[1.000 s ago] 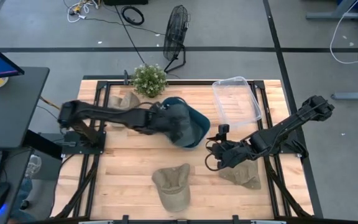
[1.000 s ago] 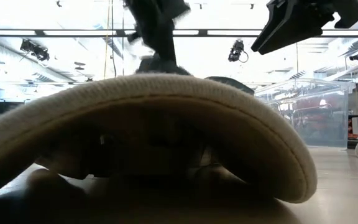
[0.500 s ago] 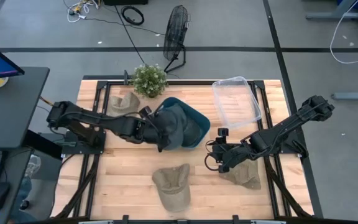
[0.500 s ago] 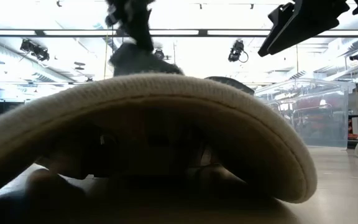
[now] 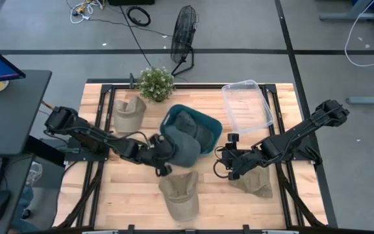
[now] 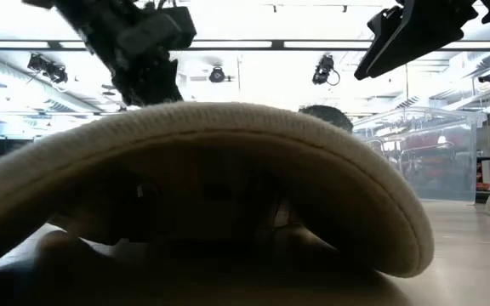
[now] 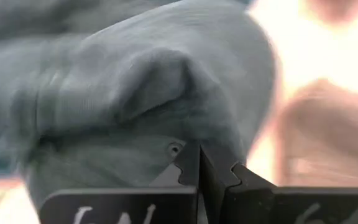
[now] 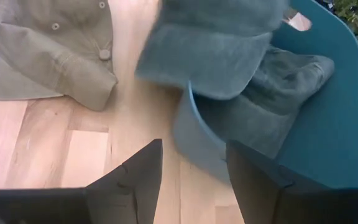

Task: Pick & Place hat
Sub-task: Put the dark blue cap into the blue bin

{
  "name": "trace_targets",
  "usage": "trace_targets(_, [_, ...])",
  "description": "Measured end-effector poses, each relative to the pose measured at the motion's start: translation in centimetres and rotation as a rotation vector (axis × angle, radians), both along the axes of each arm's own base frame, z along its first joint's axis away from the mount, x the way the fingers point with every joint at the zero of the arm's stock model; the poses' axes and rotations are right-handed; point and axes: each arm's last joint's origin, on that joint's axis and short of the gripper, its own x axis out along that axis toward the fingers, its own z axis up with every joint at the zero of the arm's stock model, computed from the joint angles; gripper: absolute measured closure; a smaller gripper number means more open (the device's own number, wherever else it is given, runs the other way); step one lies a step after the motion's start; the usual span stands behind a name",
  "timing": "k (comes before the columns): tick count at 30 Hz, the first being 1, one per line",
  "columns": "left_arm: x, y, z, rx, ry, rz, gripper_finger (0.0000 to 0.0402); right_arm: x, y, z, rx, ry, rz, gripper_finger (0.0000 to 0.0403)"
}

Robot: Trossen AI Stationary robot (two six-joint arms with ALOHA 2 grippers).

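My left gripper (image 5: 160, 155) is shut on a grey-blue hat (image 5: 182, 151) just near and left of a teal bin (image 5: 213, 127). The hat fills the left wrist view (image 7: 154, 93) and overlaps the bin's near rim (image 8: 185, 118) in the right wrist view. A second dark hat (image 5: 190, 123) lies inside the bin. My right gripper (image 5: 226, 164) waits open to the bin's right, its fingers (image 8: 135, 171) pointing at the bin. The low view hides the held hat behind a beige hat (image 6: 211, 153). My left gripper (image 7: 201, 165) pinches a fold of the hat's crown cloth between its two fingers, beside a small eyelet (image 7: 175, 148). The fingers come from the table's left. The hat spreads out beyond them over the bin's near rim; whether it is lifted clear I cannot tell.
Three beige hats lie on the wooden table: one at the near edge (image 5: 179, 195), one at the far left (image 5: 130, 112), one under the right arm (image 5: 255, 183). A clear plastic tub (image 5: 247, 104) and a potted plant (image 5: 156, 83) stand along the far edge.
My left gripper has drawn back toward the table's near edge and a little left, taking the grey-blue hat with it. The hat lay over the teal bin and now sits at the bin's near side, uncovering the bin and the hat inside it.
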Motion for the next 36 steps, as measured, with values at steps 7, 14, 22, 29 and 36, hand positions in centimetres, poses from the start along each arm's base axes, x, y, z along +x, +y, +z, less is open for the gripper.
trace_targets(7, [-0.2, -0.5, -1.5, 0.023, -0.204, -0.133, 0.0394, 0.1, 0.0, 0.0, 0.041, -0.018, -0.037, 0.022])
trace_targets(14, [-0.2, -0.3, -1.5, -0.007, -0.226, -0.109, 0.0389, 0.1, 0.0, 0.0, 0.103, -0.037, -0.099, 0.022])
trace_targets(22, [-0.2, -0.3, -1.5, -0.042, -0.236, -0.082, 0.0388, 0.4, 0.0, -0.4, 0.126, -0.087, -0.223, 0.022])
trace_targets(29, [-0.2, -0.2, -1.5, -0.02, -0.242, -0.058, 0.0388, 1.5, -0.5, -1.1, 0.063, -0.102, -0.262, 0.022])
trace_targets(36, [-0.2, 0.1, -1.4, 0.033, -0.248, -0.025, 0.0388, 1.9, -0.3, -2.0, 0.096, -0.047, -0.237, 0.022])
